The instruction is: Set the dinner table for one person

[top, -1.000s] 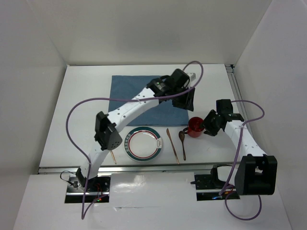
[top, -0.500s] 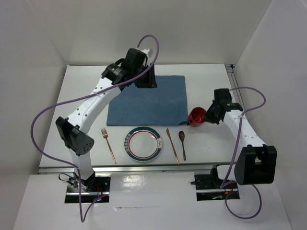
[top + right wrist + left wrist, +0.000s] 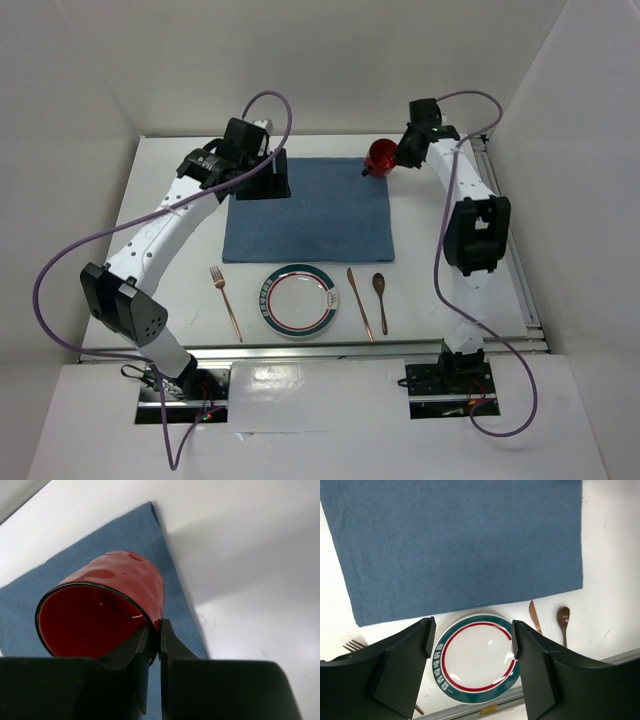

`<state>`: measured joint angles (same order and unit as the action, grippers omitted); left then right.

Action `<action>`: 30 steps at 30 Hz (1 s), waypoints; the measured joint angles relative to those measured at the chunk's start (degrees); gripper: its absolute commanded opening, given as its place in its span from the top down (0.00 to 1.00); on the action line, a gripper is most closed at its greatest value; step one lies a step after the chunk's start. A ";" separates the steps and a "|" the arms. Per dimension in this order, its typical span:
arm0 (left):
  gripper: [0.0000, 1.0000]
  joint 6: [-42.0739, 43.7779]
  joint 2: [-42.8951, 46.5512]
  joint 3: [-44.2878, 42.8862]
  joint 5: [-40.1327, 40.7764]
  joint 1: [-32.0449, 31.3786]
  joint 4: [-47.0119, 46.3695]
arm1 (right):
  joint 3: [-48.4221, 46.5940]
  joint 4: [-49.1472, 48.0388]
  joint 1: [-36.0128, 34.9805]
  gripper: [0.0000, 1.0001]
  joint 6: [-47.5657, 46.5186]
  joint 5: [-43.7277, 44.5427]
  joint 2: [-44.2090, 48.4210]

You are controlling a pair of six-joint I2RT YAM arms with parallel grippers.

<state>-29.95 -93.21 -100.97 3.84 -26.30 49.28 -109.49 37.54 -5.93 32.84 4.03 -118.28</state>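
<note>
The white dinner table (image 3: 170, 270) carries a blue cloth placemat (image 3: 310, 212). Near its front edge lie a fork (image 3: 226, 300), a plate with green and red rings (image 3: 299, 300), a knife (image 3: 360, 303) and a wooden spoon (image 3: 381, 300). My right gripper (image 3: 392, 160) is shut on the rim of a red cup (image 3: 379, 159), one finger inside and one outside, holding it tilted over the placemat's far right corner (image 3: 165, 565). My left gripper (image 3: 270, 180) is open and empty above the placemat's far left part. In the left wrist view the plate (image 3: 477, 655) shows between its fingers (image 3: 410, 660).
White walls close in the table at the back and both sides. A metal rail (image 3: 300, 352) runs along the near edge, and another rail (image 3: 505, 240) along the right edge. Purple cables loop over both arms.
My right gripper carried the red cup from beside the spoon up to the placemat's far right corner. My left gripper swung from the placemat's right side to its far left part.
</note>
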 measured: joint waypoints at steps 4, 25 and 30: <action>0.21 0.00 0.11 2.29 -0.02 0.35 0.02 | -12.04 1.95 -2.16 1.00 -0.17 0.28 -11.47; 0.17 -3.08 11.41 28.24 -1.11 -1.18 2.10 | -18.43 5.62 -4.70 0.58 -0.04 4.17 -19.02; 0.16 -4.92 12.72 34.18 -1.57 -3.34 2.08 | -19.21 4.55 -4.70 0.22 0.11 2.51 -19.02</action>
<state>-34.87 -80.49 -66.78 2.26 -29.65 51.35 -128.70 42.09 -10.63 32.95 6.55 -137.29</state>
